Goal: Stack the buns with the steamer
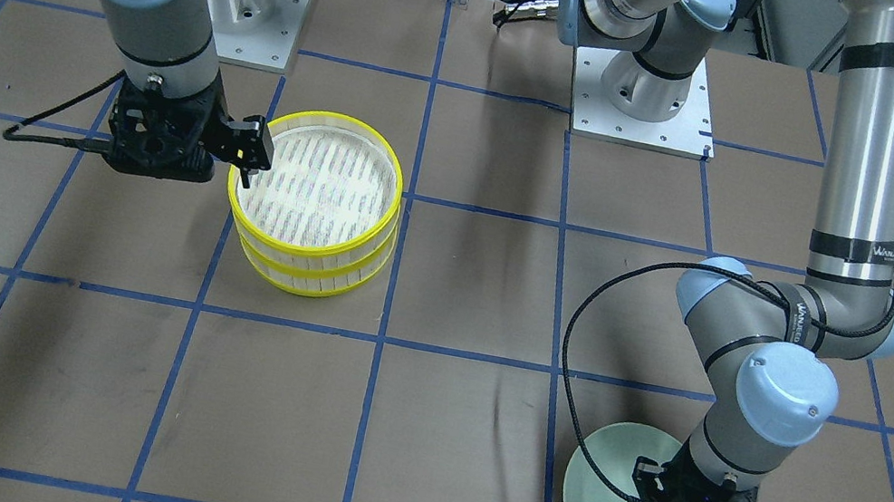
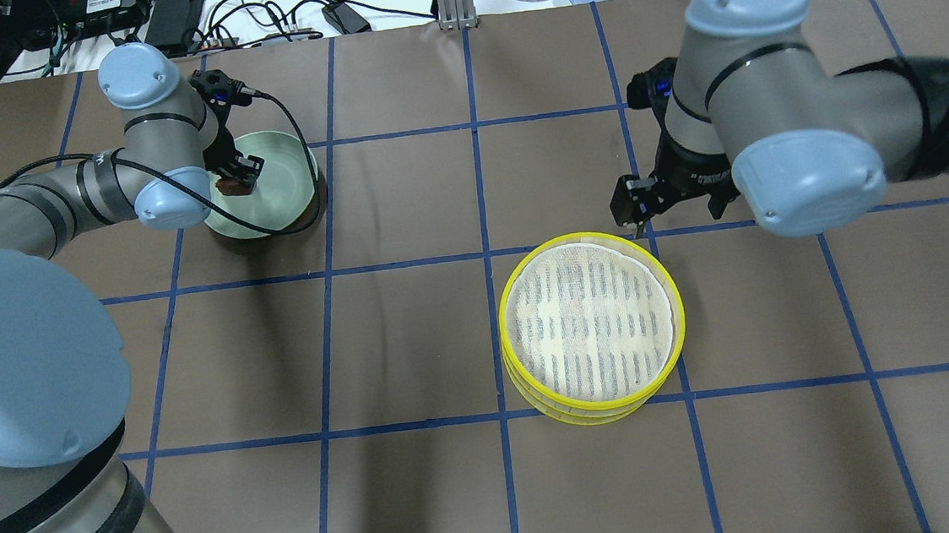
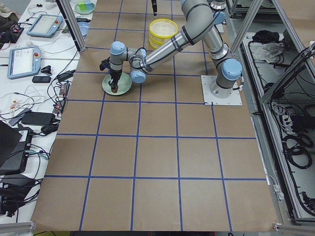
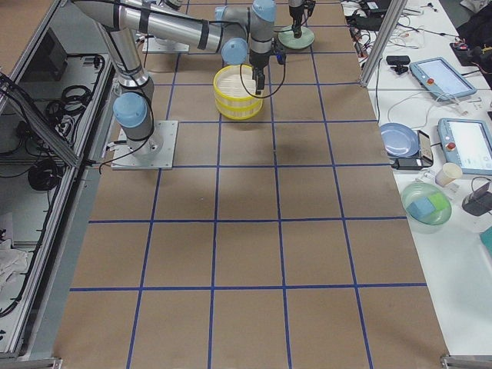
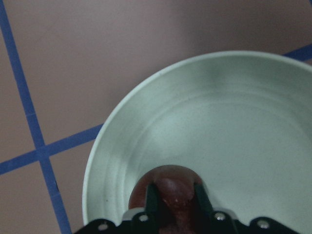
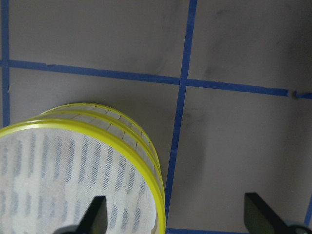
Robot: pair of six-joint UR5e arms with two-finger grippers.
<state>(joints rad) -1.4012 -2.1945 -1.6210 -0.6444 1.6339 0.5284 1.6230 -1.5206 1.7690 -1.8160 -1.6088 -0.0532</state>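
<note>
Jaws of the left gripper point(image 5: 174, 189) pinch the reddish-brown bun point(image 5: 168, 176) low on the green plate point(image 5: 234, 122). We note the stacked steamer point(image 2: 589, 317) well apart, by the right gripper point(image 6: 174, 207), whose jaws are spread clear of its rim.

so the brown table point(image 2: 413, 347) with the blue tape grid point(image 2: 486, 256) is carrying two things; the stacked steamer point(image 2: 592, 325) is sitting below and beside the right gripper point(image 6: 178, 214); the pale green plate point(image 5: 219, 122) is lying right under the fingers of the left gripper point(image 5: 175, 200)
</note>
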